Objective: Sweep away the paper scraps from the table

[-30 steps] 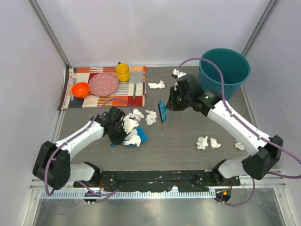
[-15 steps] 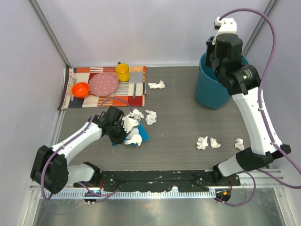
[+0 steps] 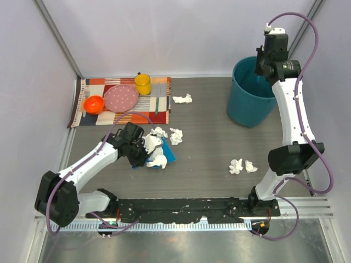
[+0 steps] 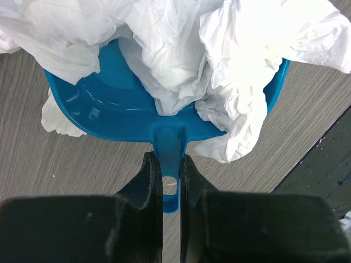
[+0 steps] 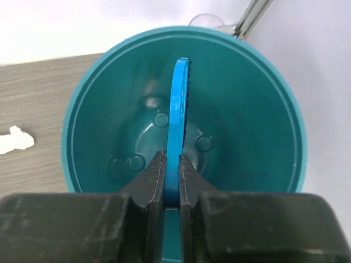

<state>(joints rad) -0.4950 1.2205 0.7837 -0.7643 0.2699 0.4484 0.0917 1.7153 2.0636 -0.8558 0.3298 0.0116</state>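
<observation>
The left tool (image 4: 171, 167) is clamped on the dustpan (image 4: 104, 107) handle, with scraps (image 4: 219, 49) heaped in the pan. The right tool (image 5: 171, 164) is clamped on the brush (image 5: 180, 93) above the bucket (image 5: 247, 120). Other scraps lie loose on the tabletop (image 3: 208, 142).

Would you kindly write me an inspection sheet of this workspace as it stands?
Surface: dark wood-grain table, partly littered.
Job's things: paper scraps, several piled in the blue dustpan, others loose beside the placemat and at near right.
Clutter: placemat carries a pink plate, orange bowl and yellow cup; teal bucket far right.
Pincers: left pincer shut on the dustpan handle; right pincer shut on a blue brush above the bucket.
Cables: purple cables along both arms.
Surroundings: white walls, metal posts.
</observation>
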